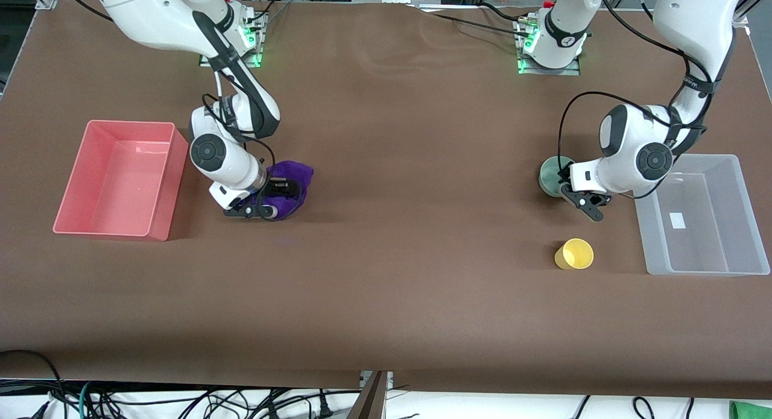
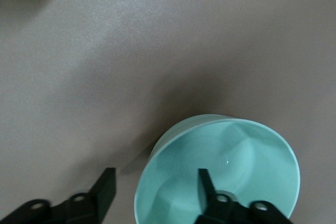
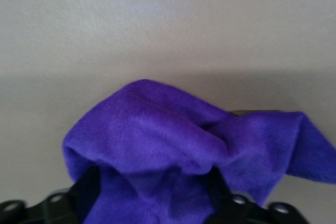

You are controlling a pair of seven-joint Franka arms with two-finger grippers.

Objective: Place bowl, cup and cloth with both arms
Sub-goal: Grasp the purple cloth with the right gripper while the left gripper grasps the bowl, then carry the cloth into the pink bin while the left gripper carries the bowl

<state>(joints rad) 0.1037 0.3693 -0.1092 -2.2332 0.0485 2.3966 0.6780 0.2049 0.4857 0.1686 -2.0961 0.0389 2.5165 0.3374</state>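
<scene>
Nothing is placed yet: the red bin and the clear bin hold nothing, and the cup stands untouched on the table, nearer the front camera than the bowl. The left gripper is spread, straddling the bowl's rim — one finger inside, one outside — beside the clear bin. The right gripper sits on the cloth beside the red bin, fabric bunched between its fingers; the fingertips are buried — a firm clamp cannot be confirmed.
</scene>
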